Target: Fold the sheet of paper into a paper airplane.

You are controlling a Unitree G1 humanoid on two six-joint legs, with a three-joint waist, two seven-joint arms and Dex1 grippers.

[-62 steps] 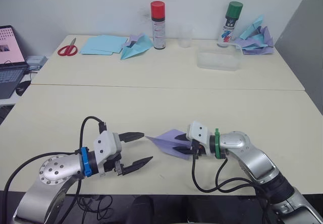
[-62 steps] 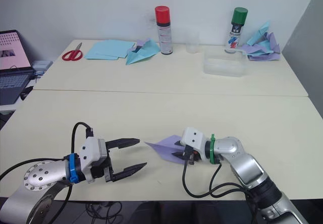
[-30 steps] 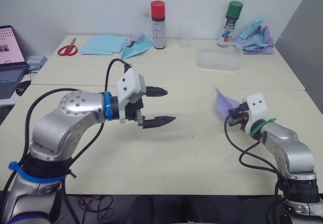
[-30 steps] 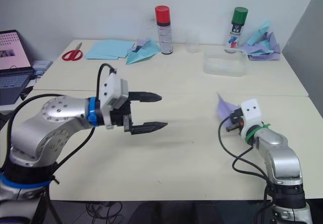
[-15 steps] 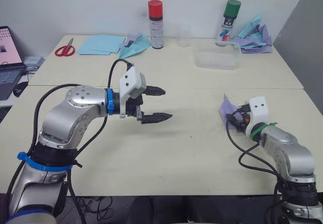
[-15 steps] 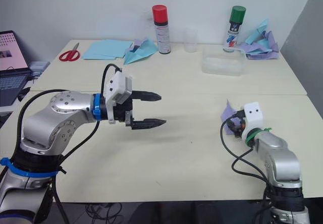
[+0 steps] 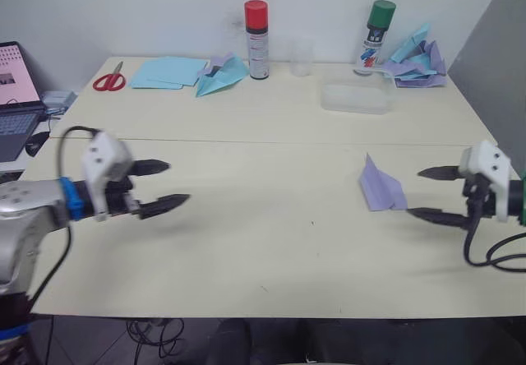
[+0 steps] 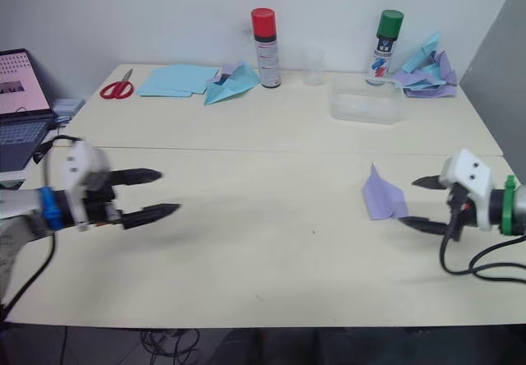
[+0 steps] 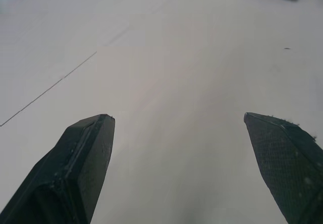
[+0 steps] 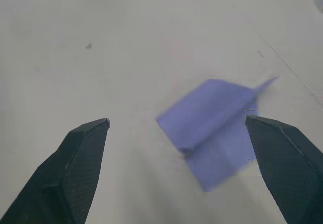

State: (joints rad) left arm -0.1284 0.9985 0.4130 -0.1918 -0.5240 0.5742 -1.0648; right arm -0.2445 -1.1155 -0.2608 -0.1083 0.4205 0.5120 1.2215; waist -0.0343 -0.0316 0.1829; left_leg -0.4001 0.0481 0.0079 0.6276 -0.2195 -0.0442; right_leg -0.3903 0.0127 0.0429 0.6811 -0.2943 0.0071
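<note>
Small lavender-purple paper airplane (image 7: 381, 186) with pointed nose and flat wings lies flat on the beige tabletop (image 7: 271, 242), just beside the right tool (image 7: 433, 193), off its fingertips, not touching. Right tool's 2 black fingers spread wide, holding nothing. Left tool (image 7: 168, 185) is well apart from the airplane, hovering over bare tabletop, fingers also spread wide, holding nothing. Right wrist view has the airplane (image 10: 214, 128) between the 2 fingers, beyond their tips.

Silver arms, white wrist blocks, black pointed fingers on left pincer (image 7: 156, 187) and right pincer (image 7: 434, 194), blue and green bands, black cables
</note>
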